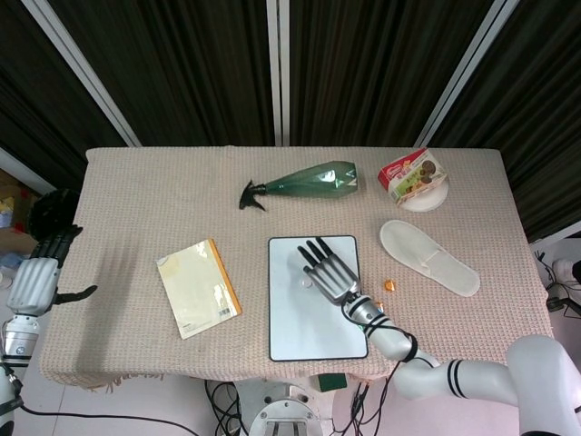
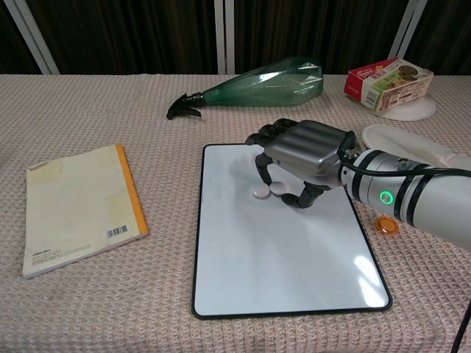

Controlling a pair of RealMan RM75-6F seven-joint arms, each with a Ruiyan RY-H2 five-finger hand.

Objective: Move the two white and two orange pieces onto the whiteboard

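The whiteboard (image 2: 280, 257) (image 1: 313, 331) lies flat at the table's front centre. Two white pieces (image 2: 259, 192) (image 2: 279, 189) rest side by side on its upper half. My right hand (image 2: 302, 151) (image 1: 325, 272) arches over them, fingers curved down and apart, thumb beside the right piece, holding nothing. One orange piece (image 2: 385, 225) (image 1: 390, 285) sits on the cloth just right of the board. A second orange piece is visible beside my right wrist. My left hand (image 1: 41, 272) hangs off the table's left edge with its fingers spread and empty.
A yellow notebook (image 2: 77, 206) lies left of the board. A green spray bottle (image 2: 257, 84) lies on its side behind it. A white slipper (image 1: 427, 256) and a snack box (image 2: 386, 82) on a white plate are at the right.
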